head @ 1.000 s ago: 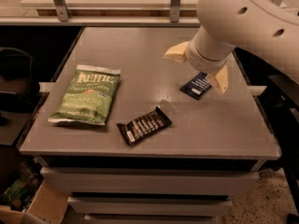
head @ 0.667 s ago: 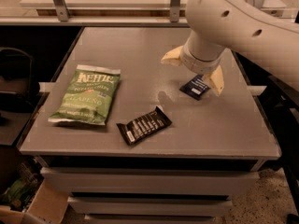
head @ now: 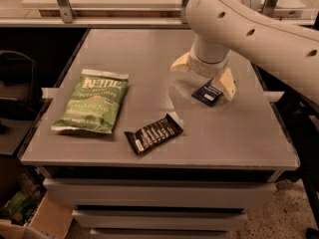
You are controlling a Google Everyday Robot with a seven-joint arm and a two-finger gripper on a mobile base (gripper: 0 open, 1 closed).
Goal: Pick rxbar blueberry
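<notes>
The rxbar blueberry [head: 208,93], a small flat navy wrapper with a white label patch, lies on the grey table [head: 149,63] at the right. My gripper [head: 204,77] hangs right over its far end, wide open, with one cream finger [head: 180,63] to the bar's left and the other [head: 228,85] just right of the bar. The white arm comes in from the upper right and hides the bar's far end.
A black bar wrapper with white text [head: 153,133] lies near the table's front edge. A large green Kettle chips bag [head: 92,101] lies at the left. Drawers sit below the tabletop, and a cardboard box [head: 30,223] stands on the floor at lower left.
The arm and gripper have shifted a little to the left, so the left finger now stands farther from the bar. The bar and other items have not moved.
</notes>
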